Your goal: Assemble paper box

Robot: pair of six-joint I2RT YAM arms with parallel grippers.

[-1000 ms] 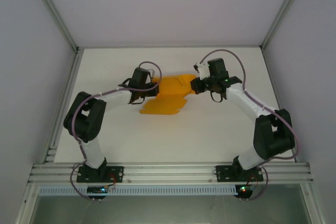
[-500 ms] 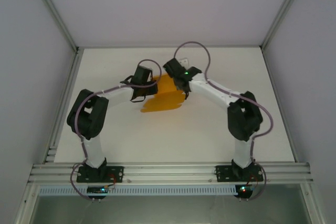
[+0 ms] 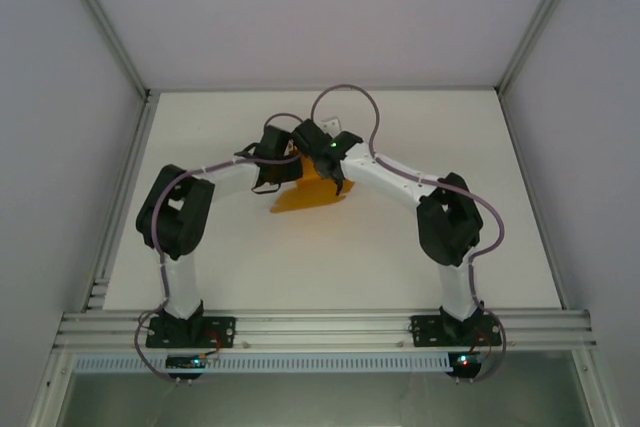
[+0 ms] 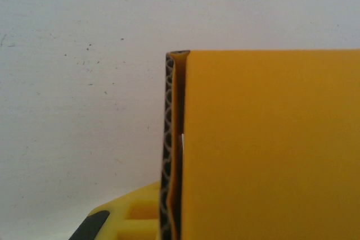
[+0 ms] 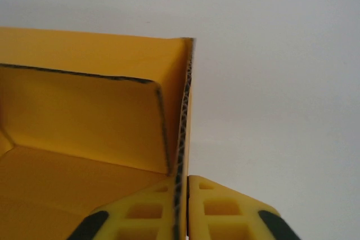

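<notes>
Your paper box [image 3: 305, 199] sits mid-counter [image 3: 400, 247], partly raised: two walls stand upright and meet at a corner. Your right pincer [image 5: 183, 203] pinches one corrugated wall, and the left pincer [image 4: 166, 217] seems clamped on another edge. The near flap lies flat, so folding remains.

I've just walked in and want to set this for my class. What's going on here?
Two robot arms are working on an orange paper box in the middle of a white table. The right gripper pinches one upright wall of the box between its yellow fingers. The left gripper is closed on the opposite side. The walls by the grippers stand up, while the near part seems to lie flat.
</notes>
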